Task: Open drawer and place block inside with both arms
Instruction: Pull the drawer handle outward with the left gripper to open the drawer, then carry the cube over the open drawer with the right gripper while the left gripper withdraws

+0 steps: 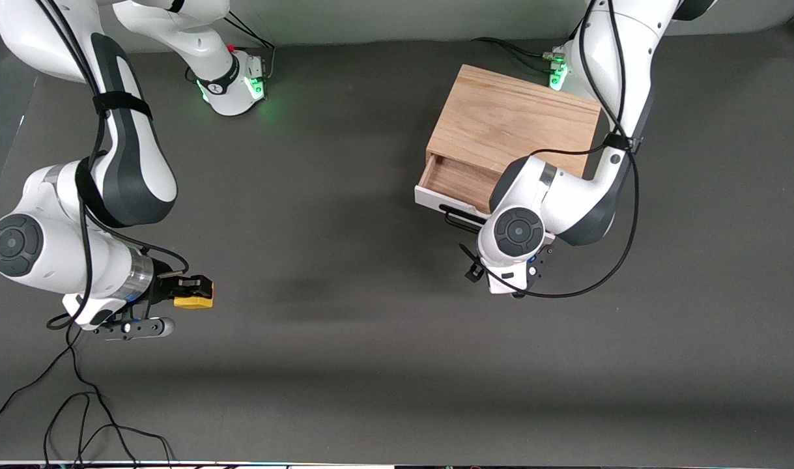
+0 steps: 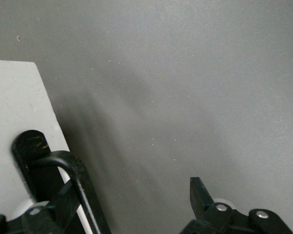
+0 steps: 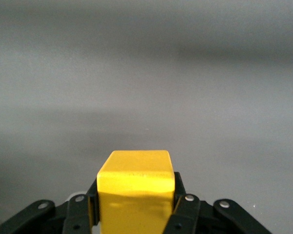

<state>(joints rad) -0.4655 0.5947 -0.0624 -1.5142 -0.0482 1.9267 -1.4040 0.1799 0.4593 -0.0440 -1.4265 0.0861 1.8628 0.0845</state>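
Yellow block: held between the fingers of the right gripper, lower left of the front frame, over bare dark grey surface toward the right arm's end. In the right wrist view the block fills the lower centre of the frame, with one black finger pressed against each of its two side faces. The gripper is clamped on the block.

Drawer: partly pulled out of the oak-grain wooden box, upper right of centre in the front frame. Its light wood interior is exposed; the white front panel and black bar handle face the front camera.

Left gripper: positioned at the drawer's handle, just below the drawer in the front frame, largely covered by the arm's own wrist. In the left wrist view the handle and white drawer front sit at the lower left of the frame. The gripper has its fingers apart: one stands clear over the grey surface, the other lies at the handle. Contact with the handle cannot be determined.
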